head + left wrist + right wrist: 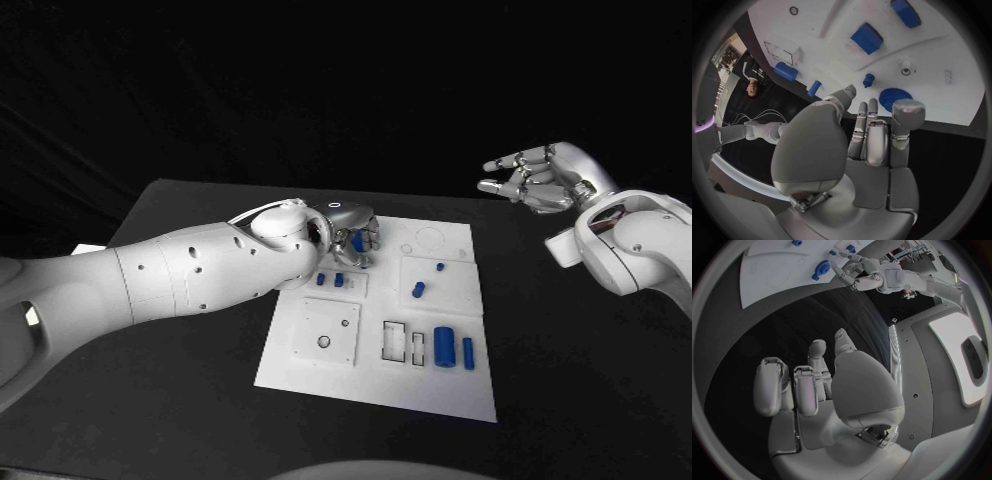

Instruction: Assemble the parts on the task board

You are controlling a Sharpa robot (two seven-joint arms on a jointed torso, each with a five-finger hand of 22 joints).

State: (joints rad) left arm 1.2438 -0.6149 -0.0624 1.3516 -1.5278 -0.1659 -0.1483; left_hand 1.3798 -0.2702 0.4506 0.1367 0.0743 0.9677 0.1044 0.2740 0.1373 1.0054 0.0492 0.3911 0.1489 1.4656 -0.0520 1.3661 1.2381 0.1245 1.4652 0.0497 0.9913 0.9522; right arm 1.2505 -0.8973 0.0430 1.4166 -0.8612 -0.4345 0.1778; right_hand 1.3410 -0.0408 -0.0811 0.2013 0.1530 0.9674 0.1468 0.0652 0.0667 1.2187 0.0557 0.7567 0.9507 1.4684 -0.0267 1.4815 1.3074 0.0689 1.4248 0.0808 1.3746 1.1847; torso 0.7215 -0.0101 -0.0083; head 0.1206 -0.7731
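Right hand (826,390) sits over bare black tabletop (773,330), palm facing it, fingers (770,385) loosely curled and apart, nothing in them. Task board (773,270) lies well apart from it, white, with faint outlines on its face. Blue gear (822,267) rests near the board's edge; two small blue parts (797,242) farther along. Left hand (848,265) reaches onto the board just beside the gear; contact with the gear cannot be told.

smooth white arms (173,275) dotted with small screws, ending in silver hands (537,178).
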